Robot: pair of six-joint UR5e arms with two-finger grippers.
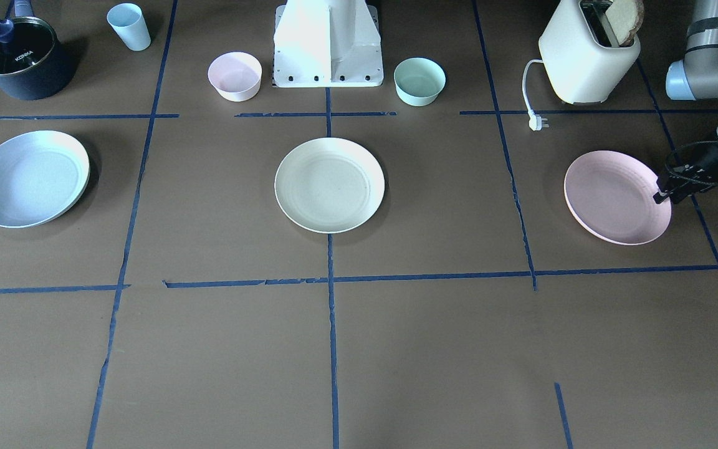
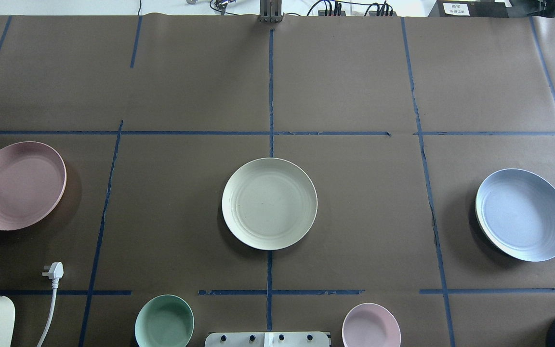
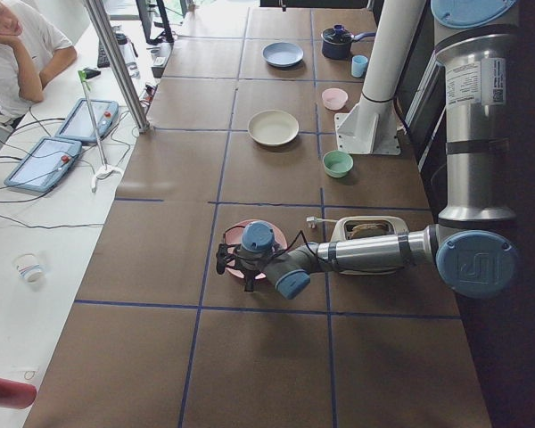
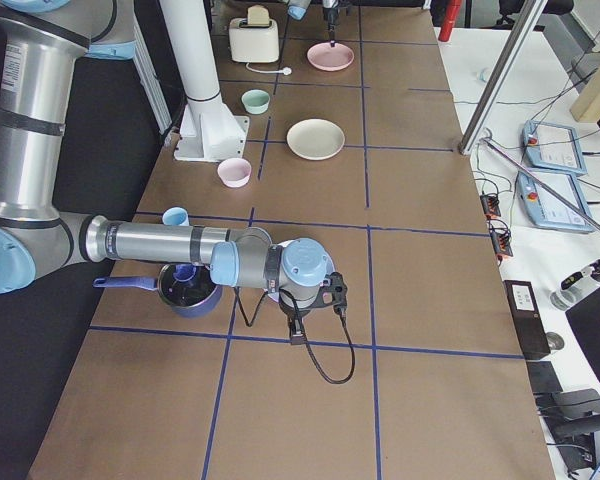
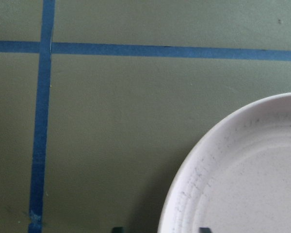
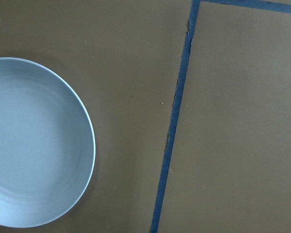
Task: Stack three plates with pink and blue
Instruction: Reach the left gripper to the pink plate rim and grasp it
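Observation:
Three plates lie apart in a row on the brown table. The cream plate (image 1: 329, 185) is in the middle, the pink plate (image 1: 614, 196) toward my left arm and the blue plate (image 1: 28, 179) toward my right arm. My left gripper (image 1: 659, 196) is low at the pink plate's outer rim. In the left wrist view its fingertips (image 5: 117, 229) are spread, with the pink plate's (image 5: 247, 179) rim between them. My right gripper (image 4: 298, 322) shows only in the exterior right view, and it is open. The right wrist view looks down on the blue plate (image 6: 34, 145).
A toaster (image 1: 586, 53) with bread and its loose plug (image 1: 536, 121) stand behind the pink plate. A pink bowl (image 1: 234, 76) and a mint bowl (image 1: 419, 81) flank the robot base (image 1: 328, 50). A blue cup (image 1: 129, 26) and a dark pot (image 1: 19, 59) are behind the blue plate.

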